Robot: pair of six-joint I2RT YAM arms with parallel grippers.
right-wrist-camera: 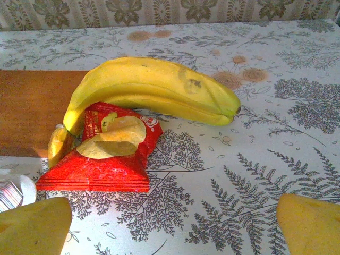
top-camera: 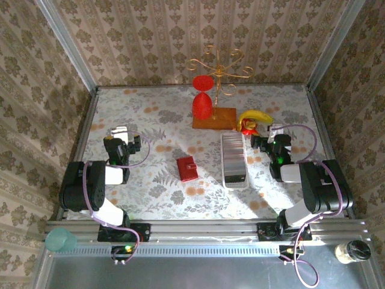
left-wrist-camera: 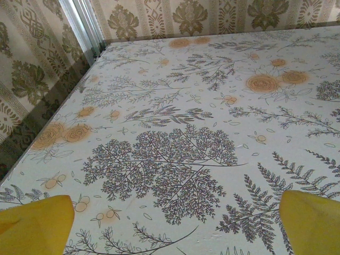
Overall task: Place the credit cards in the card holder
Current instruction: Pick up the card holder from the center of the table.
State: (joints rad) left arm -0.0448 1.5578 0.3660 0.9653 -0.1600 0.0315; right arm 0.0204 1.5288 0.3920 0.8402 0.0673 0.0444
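Small red book-like card holder (top-camera: 187, 168) lies near a long striped row of pale credit cards (top-camera: 234, 159) on the floral table (top-camera: 150, 114); left claw (top-camera: 122, 137) and right claw (top-camera: 269, 139) both released.

The bench (top-camera: 150, 120) was covered edge to edge by a pale sheet printed with grey ferns and orange flowers, lying flat. Near its middle lay the card holder (top-camera: 187, 168), red, closed and turned slightly askew. To its right, apart from it, the credit cards (top-camera: 234, 159) lay in a long striped row running front to back, the darker end nearest the arms. Behind them, at the far centre, a brown wooden board (top-camera: 214, 117) rested flat. Just right of the board lay a red snack packet (right-wrist-camera: 103, 154), with a banana (right-wrist-camera: 154, 87) curving behind it, the banana's right tip touching the bench.
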